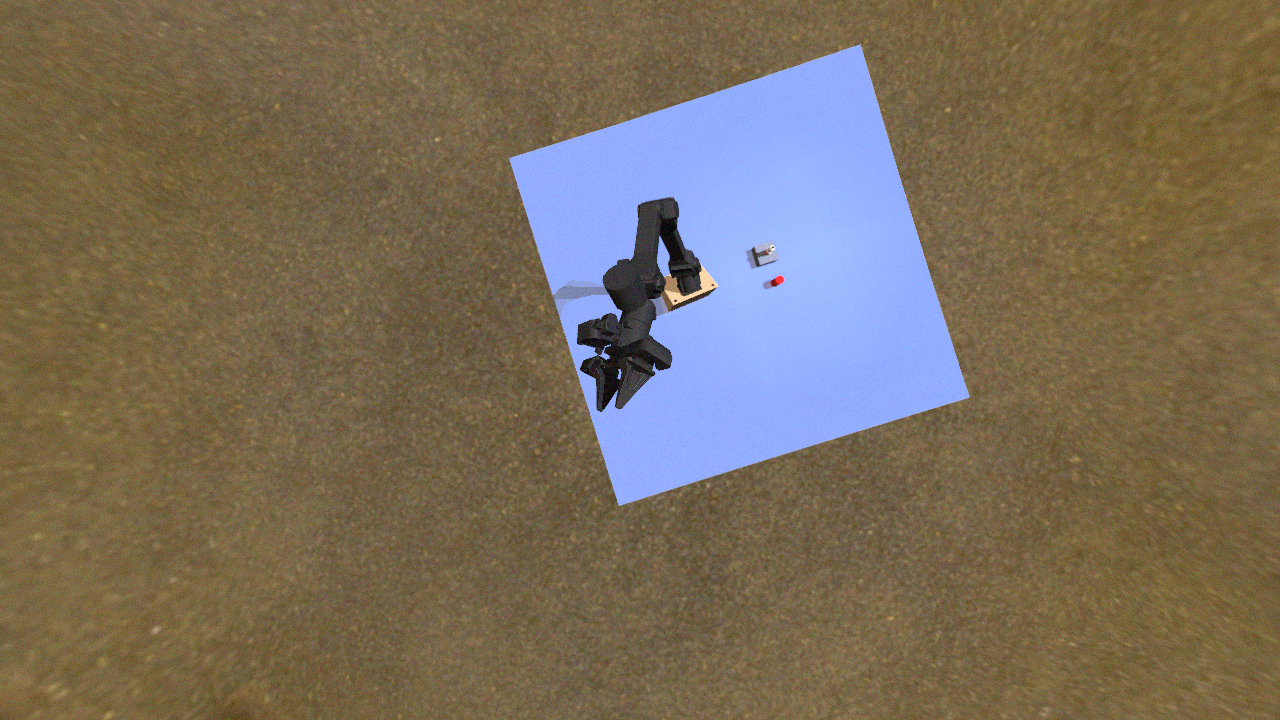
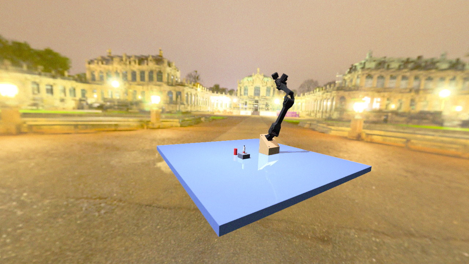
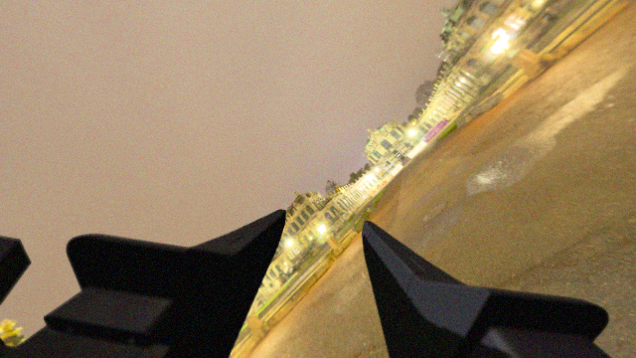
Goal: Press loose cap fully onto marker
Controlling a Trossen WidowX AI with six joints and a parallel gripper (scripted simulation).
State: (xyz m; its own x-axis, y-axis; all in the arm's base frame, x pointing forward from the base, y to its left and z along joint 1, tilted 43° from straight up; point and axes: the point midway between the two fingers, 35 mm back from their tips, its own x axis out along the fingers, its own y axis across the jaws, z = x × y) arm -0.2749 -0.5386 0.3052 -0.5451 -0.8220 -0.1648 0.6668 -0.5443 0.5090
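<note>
Top view — glossy blue table [image 1: 805,376], red cylindrical cap [image 1: 776,281], black tapered pincer [image 1: 619,386] parted.

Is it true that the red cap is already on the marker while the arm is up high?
Not quite. The exterior view shows the cap standing on the table beside the marker, apart from it, not on it. The rest is right: the arm is up high, and its gripper is open and holds nothing.
</note>
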